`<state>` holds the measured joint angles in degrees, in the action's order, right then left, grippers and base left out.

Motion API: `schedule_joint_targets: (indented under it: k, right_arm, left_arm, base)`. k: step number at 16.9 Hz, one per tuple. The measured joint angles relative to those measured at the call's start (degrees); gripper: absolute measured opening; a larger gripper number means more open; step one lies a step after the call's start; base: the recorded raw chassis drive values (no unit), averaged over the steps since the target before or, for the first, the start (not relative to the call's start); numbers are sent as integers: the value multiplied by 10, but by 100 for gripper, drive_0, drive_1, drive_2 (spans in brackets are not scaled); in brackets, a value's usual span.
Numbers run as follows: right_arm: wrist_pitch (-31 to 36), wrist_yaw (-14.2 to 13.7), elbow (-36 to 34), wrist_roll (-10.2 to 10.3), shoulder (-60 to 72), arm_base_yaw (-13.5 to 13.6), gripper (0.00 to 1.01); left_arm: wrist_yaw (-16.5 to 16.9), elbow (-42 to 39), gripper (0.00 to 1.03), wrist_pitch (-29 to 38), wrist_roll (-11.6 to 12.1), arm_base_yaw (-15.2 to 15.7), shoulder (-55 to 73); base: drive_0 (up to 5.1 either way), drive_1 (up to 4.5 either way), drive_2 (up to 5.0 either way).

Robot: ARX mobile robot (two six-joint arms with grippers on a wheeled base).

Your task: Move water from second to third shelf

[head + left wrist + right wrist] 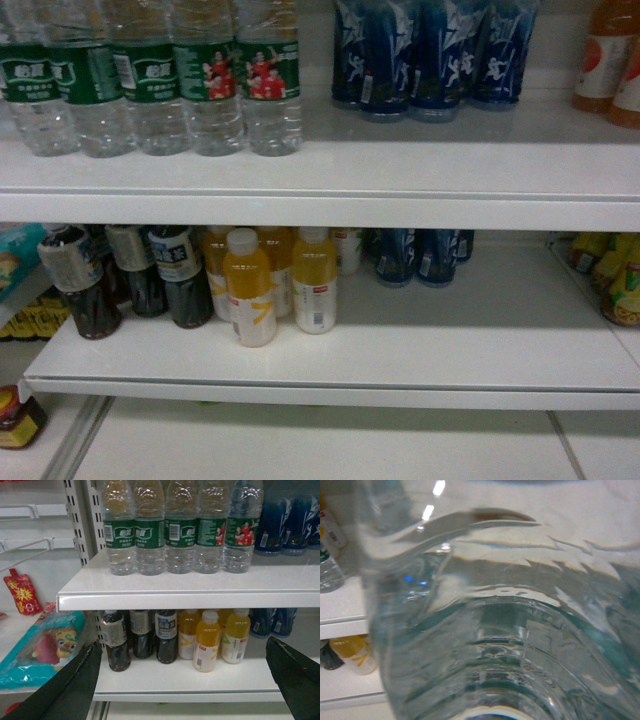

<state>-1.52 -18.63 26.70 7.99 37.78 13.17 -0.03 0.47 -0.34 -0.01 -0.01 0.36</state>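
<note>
You've got dark blue bottles [430, 55] on the upper shelf [320, 180], orange ones [610, 60] far right. Lower shelf [330, 375]: dark drink bottles [130, 280] left, yellow juice bottles [275, 285] mid, more blue btls [420, 255] behind, right.

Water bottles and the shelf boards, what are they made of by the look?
Water bottles: clear thin plastic, judging by the see-through ribbed walls and highlights; glossy green wrap labels. Shelf board: probably white painted metal, given the smooth semi-gloss face and rolled front lip; not certain.

Head and left wrist views face the shelves [320, 185] frontally, sharing both tiers; right wrist presses against the water [510, 630].
</note>
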Motion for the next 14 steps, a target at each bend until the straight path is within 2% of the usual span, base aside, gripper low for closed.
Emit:
schedule_joint_targets:
  k: [14]
  right_arm:
    - [1, 0, 0, 0, 0, 0, 43]
  left_arm:
    - [0, 0, 98, 2, 0, 0, 0]
  base:
    - [-492, 248, 234]
